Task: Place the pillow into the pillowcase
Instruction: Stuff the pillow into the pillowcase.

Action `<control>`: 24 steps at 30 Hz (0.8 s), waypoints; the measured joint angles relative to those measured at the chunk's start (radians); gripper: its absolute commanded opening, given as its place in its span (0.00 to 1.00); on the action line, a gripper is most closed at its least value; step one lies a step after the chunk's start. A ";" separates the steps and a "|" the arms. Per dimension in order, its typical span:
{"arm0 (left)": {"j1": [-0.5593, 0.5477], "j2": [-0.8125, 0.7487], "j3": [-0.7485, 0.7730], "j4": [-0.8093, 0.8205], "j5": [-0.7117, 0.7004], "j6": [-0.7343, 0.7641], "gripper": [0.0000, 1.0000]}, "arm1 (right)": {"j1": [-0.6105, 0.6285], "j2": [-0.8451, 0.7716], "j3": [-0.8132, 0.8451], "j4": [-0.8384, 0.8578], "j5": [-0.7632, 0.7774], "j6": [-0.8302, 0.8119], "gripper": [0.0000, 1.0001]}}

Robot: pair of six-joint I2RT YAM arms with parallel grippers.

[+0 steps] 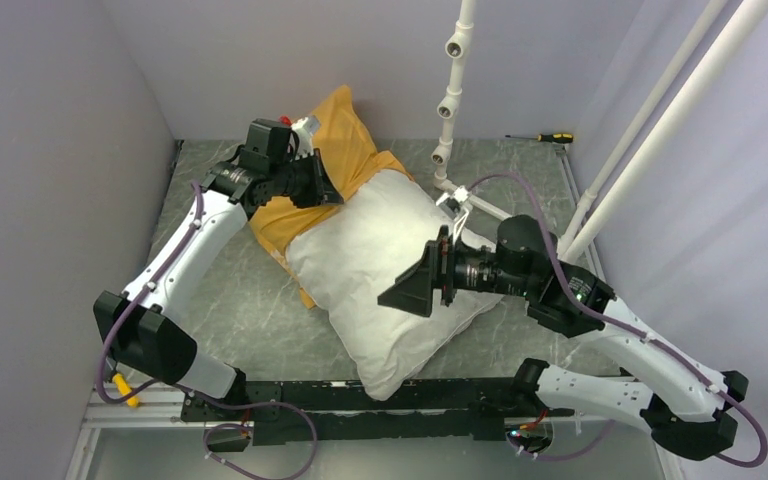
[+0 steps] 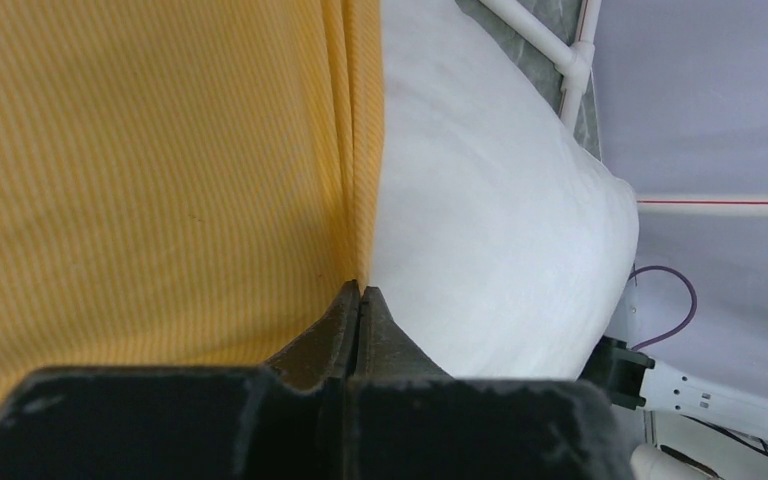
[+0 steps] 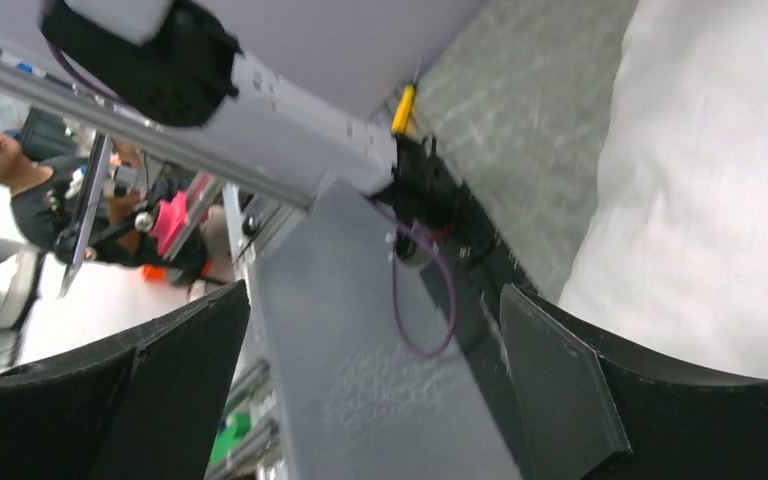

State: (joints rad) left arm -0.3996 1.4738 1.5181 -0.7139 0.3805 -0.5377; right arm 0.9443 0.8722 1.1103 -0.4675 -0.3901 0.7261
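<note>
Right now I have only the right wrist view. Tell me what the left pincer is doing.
Observer: The left pincer is shut on the edge of the orange pillowcase, right beside the pillow.
Operator: Say how much of the pillow is in.
Observer: In the top view most of the pillow lies bare. The pillowcase is bunched at its far left end.
Operator: Place my right pincer for me.
Observer: The right pincer is open, above the near right part of the pillow. It does not touch the pillow.
</note>
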 measured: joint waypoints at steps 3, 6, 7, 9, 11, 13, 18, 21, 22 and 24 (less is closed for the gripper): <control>0.002 -0.010 -0.007 0.004 0.007 0.003 0.00 | -0.002 0.058 0.091 0.013 0.071 -0.048 0.99; 0.005 -0.025 -0.015 0.007 0.019 0.007 0.00 | -0.021 0.164 0.208 -0.009 0.189 -0.100 0.99; 0.005 -0.029 -0.016 0.007 0.024 0.011 0.00 | -0.034 0.214 0.247 -0.012 0.232 -0.117 0.99; 0.006 -0.037 -0.016 0.007 0.037 0.019 0.00 | -0.066 0.304 0.298 -0.009 0.296 -0.148 0.98; 0.007 -0.043 -0.016 0.006 0.049 0.021 0.00 | -0.087 0.401 0.306 -0.003 0.340 -0.175 0.99; 0.007 -0.047 -0.016 0.004 0.054 0.021 0.00 | -0.096 0.489 0.286 0.006 0.376 -0.197 0.99; 0.008 -0.053 -0.015 -0.006 0.075 0.020 0.00 | -0.076 0.626 0.162 0.083 0.442 -0.231 0.46; 0.010 -0.055 -0.015 -0.004 0.094 0.017 0.00 | -0.072 0.642 0.122 0.160 0.459 -0.230 0.00; 0.011 -0.057 -0.015 -0.002 0.098 0.015 0.00 | -0.073 0.643 0.117 0.179 0.456 -0.225 0.00; 0.014 -0.063 -0.015 0.003 0.106 0.005 0.00 | -0.079 0.639 0.097 0.223 0.451 -0.196 0.00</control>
State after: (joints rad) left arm -0.3859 1.4105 1.5028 -0.7109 0.4866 -0.5327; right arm 0.8654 1.5116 1.2076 -0.2443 0.0612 0.5301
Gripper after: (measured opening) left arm 0.005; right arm 0.024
